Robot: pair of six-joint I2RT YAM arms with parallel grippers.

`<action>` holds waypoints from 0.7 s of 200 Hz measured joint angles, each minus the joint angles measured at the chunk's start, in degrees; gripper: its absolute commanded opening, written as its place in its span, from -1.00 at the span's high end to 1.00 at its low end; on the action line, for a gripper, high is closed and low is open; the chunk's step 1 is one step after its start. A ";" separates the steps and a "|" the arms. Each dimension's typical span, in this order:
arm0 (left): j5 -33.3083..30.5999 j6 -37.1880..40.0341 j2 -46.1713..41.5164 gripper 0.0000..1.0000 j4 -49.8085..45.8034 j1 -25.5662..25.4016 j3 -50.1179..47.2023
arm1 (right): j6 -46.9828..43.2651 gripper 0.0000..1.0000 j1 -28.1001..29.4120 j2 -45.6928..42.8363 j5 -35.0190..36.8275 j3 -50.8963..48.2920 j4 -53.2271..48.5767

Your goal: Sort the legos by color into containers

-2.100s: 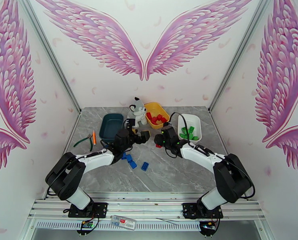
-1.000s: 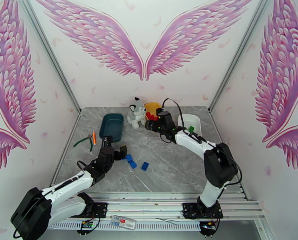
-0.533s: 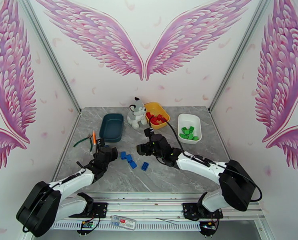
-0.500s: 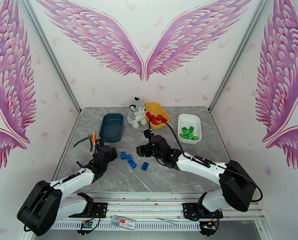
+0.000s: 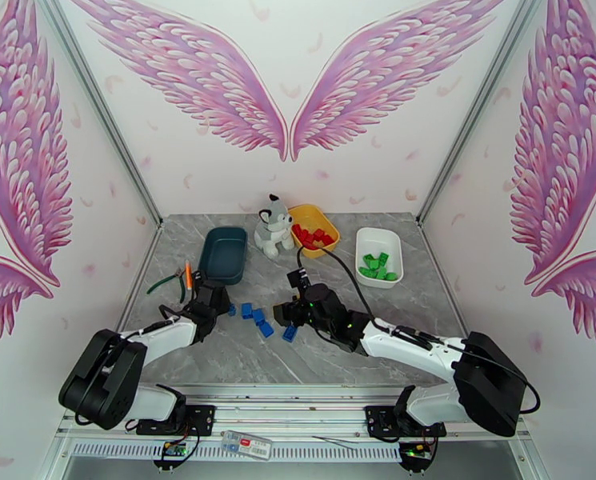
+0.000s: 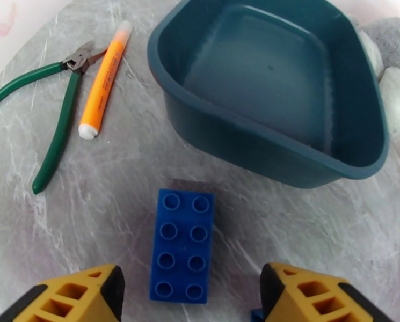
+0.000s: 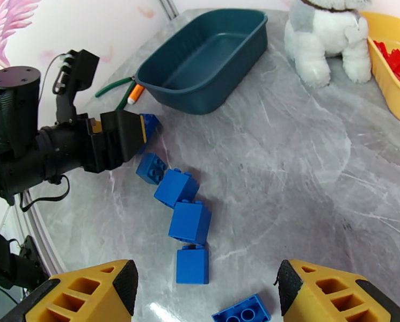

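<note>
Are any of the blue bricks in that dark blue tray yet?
No: the dark teal-blue tray has a bare floor, and the nearest blue brick lies studs up on the table in front of it.

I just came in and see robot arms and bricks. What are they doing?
The robot is sorting legos by color. The red legos are in the yellow tray, green legos in the white tray; the blue tray is empty. The left hand straddles one blue brick beside that tray, open. The right hand hangs open over other blue legos.

Blue legos (image 6: pixel 181 245); teal tray (image 6: pixel 226 135); grey-marbled table (image 6: pixel 119 173).
</note>
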 measured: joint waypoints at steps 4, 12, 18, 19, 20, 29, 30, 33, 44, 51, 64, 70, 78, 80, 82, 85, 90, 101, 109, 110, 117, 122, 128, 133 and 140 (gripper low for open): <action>-0.02 -0.09 0.46 -0.38 -0.07 0.00 0.20 | 0.00 -0.50 0.00 0.00 0.00 -0.07 0.20; 0.00 -0.17 1.22 -0.37 -0.13 0.09 0.50 | 0.00 -0.50 0.00 0.00 -0.02 -0.13 0.46; -0.02 -0.33 1.88 -0.37 -0.17 0.11 0.79 | 0.00 -0.50 0.00 0.00 -0.02 -0.20 0.59; 0.00 -0.31 1.97 -0.37 -0.17 0.11 0.83 | 0.00 -0.50 0.00 0.00 -0.02 -0.20 0.63; 0.00 -0.31 2.03 -0.37 -0.17 0.11 0.85 | 0.00 -0.50 0.00 0.00 -0.02 -0.22 0.66; -0.02 -0.55 3.08 -0.35 -0.13 0.11 1.29 | 0.00 -0.50 0.00 0.00 -0.04 -0.28 0.81; -0.02 -0.55 3.26 -0.34 -0.13 0.13 1.33 | 0.00 -0.49 0.00 0.00 -0.04 -0.31 0.83; 0.00 -0.63 3.52 -0.32 -0.13 0.15 1.46 | 0.00 -0.50 0.00 0.00 -0.09 -0.37 0.98; 0.00 -1.01 4.72 -0.25 -0.04 0.20 1.79 | 0.00 -0.49 0.00 0.00 -0.20 -0.50 1.16; -0.04 -1.27 5.25 -0.23 0.15 0.24 1.86 | 0.02 -0.50 0.00 0.00 -0.20 -0.55 1.22; -0.02 -1.42 5.51 -0.19 0.42 0.37 1.99 | 0.02 -0.50 0.00 0.00 -0.22 -0.57 1.55; -0.02 -1.46 5.57 -0.17 0.37 0.37 2.03 | 0.02 -0.50 0.00 0.00 -0.22 -0.59 1.62; -0.02 -1.42 5.75 -0.13 0.33 0.37 2.16 | 0.02 -0.49 0.00 0.00 -0.22 -0.59 1.66; 0.00 -1.42 5.84 -0.12 0.31 0.37 2.21 | 0.02 -0.49 0.00 0.00 -0.22 -0.59 1.66; 0.00 -1.42 5.97 -0.10 0.31 0.37 2.27 | 0.02 -0.49 0.00 0.00 -0.22 -0.59 1.66; 0.02 -1.40 6.10 -0.08 0.33 0.39 2.34 | 0.04 -0.49 0.00 0.00 -0.24 -0.63 1.68; 0.07 -1.49 6.36 -0.04 0.33 0.42 2.56 | 0.04 -0.49 0.00 -0.02 -0.24 -0.74 1.77; 0.26 -1.20 7.02 0.03 0.20 0.44 3.21 | 0.07 -0.49 0.00 -0.15 -0.24 -1.18 2.03; 0.42 -1.22 7.61 0.07 0.11 0.42 3.69 | 0.07 -0.49 0.00 -0.42 -0.24 -1.53 2.03; 0.44 -1.31 7.74 0.07 0.15 0.42 3.78 | 0.09 -0.49 0.00 -0.50 -0.22 -1.62 2.03; 0.63 -1.25 8.17 0.11 0.24 0.42 4.07 | 0.11 -0.49 0.00 -0.94 -0.22 -2.01 2.03; 0.81 -1.27 8.44 0.13 0.26 0.42 4.24 | 0.20 -0.49 0.00 -1.33 -0.20 -2.27 2.01; 1.01 -1.11 8.66 0.15 0.28 0.42 4.39 | 0.22 -0.49 0.00 -1.88 -0.20 -2.54 1.97; 1.18 -1.09 8.76 0.18 0.31 0.42 4.42 | 0.22 -0.49 0.00 -2.38 -0.20 -2.78 2.01; 1.36 -1.07 8.87 0.22 0.28 0.42 4.42 | 0.22 -0.49 0.00 -3.21 -0.15 -3.13 2.01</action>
